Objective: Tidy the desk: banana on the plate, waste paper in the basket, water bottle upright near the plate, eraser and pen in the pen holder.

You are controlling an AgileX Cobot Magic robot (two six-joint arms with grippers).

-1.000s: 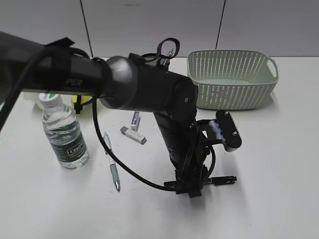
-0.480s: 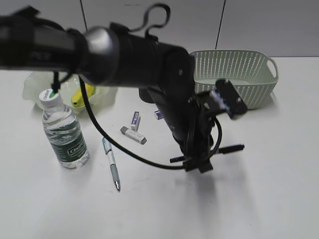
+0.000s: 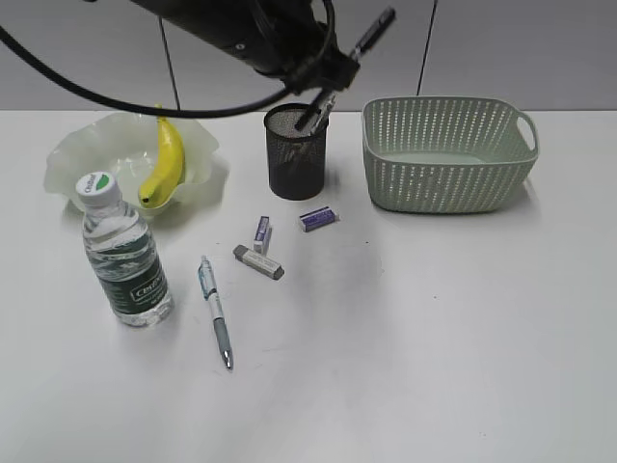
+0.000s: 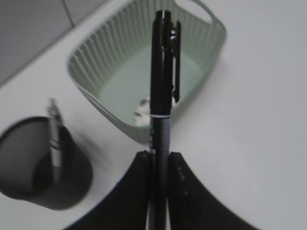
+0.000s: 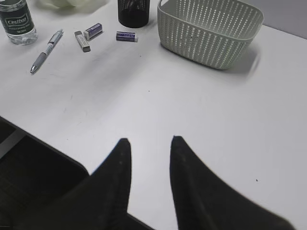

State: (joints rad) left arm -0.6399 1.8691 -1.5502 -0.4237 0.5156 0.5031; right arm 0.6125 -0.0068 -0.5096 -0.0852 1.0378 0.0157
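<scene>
Exterior view: left gripper (image 3: 323,75) at top centre above black mesh cylindrical pen holder (image 3: 296,154), clamping black capped pen (image 3: 364,37). Yellow curved banana (image 3: 164,164) in translucent pale-green ruffled plate (image 3: 72,154), upper left; clear green-labelled water bottle (image 3: 120,253) upright just below. Three small erasers (image 3: 258,261) and silver pen (image 3: 215,313) on white desk (image 3: 463,338), centre.

Left wrist view: crumpled waste paper (image 4: 142,110) inside sage-green perforated basket (image 4: 96,72).

Right wrist view: right gripper (image 5: 148,148) parted, empty, bottom centre.

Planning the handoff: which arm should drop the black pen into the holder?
Left: its gripper is shut on the black pen, close to the holder. The right gripper is open and empty, far away.
</scene>
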